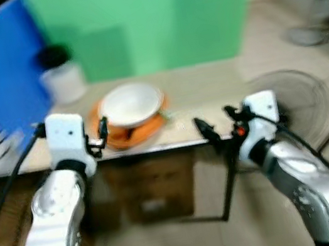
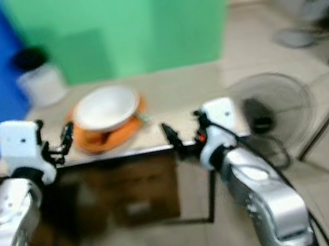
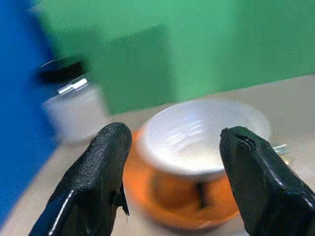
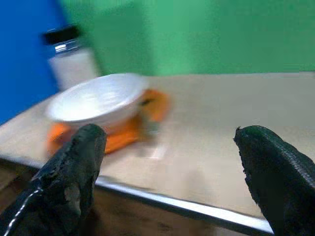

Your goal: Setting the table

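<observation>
Both tools, left (image 3: 172,162) and right (image 4: 167,162), hover open facing white bowl (image 1: 130,103).

Right end effector (image 4: 170,162) spread wide; white bowl (image 4: 96,101) on orange plate (image 4: 123,132), table (image 4: 211,123), jar (image 4: 71,56) behind.

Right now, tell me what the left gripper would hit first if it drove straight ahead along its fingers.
Most likely the green panel, as the gripper would pass above the white bowl, which sits tilted on the orange plate. The left gripper is open and the bowl lies between its fingers in the left wrist view. The frames are blurred, so depth is uncertain.
</observation>
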